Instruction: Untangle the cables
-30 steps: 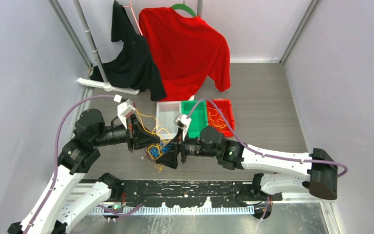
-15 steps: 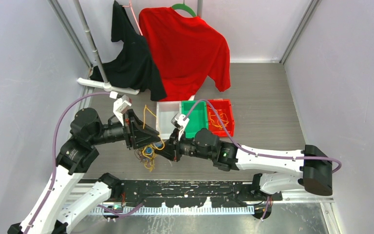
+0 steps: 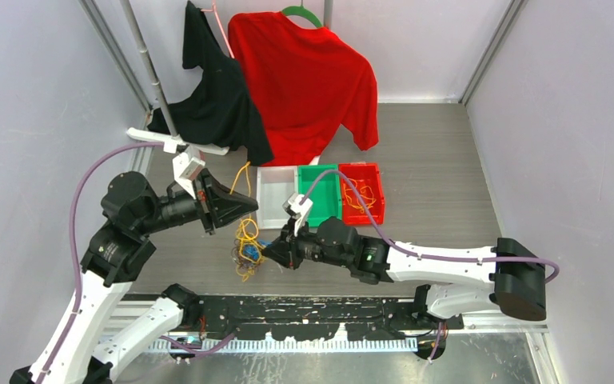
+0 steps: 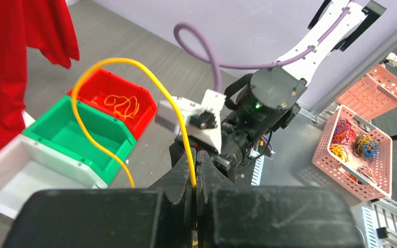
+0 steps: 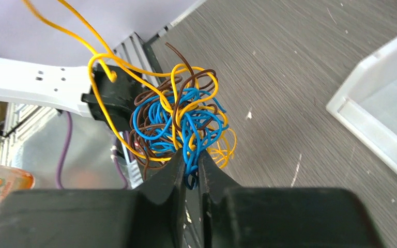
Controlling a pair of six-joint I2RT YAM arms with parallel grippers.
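Left wrist view has my left gripper (image 4: 195, 159) pinched right down on a single yellow cable (image 4: 126, 62), the two fingers pressed together with only the strand between them. From the pinch the cable rises, arcs over in a wide loop and comes down again across the green bin (image 4: 77, 135) in that view. Seen from the top external camera, that gripper hangs just off the left side of the white bin (image 3: 276, 206). The yellow cable runs from it down to the tangle of cables (image 3: 245, 254), which lies off the bin's near left corner, towards my bases.

My right gripper (image 5: 191, 161) is closed almost fully on the tangle. Its wrist view shows the fingertips nipping a few blue strands at the knot's lower edge, with only a narrow slit between the fingers. The knot is blue and dark brown wire wound together, with yellow loops through and around it, and two yellow strands lead up out of that view. Whether the knot touches the table (image 3: 448, 160) I cannot tell. From above, this gripper is just on the near side of the white bin's near edge, against the tangle's right side.

The green bin stands against the white bin's right side, and the red bin (image 3: 379, 192) against the green one, further right. A few orange-yellow strands lie in the red bin.
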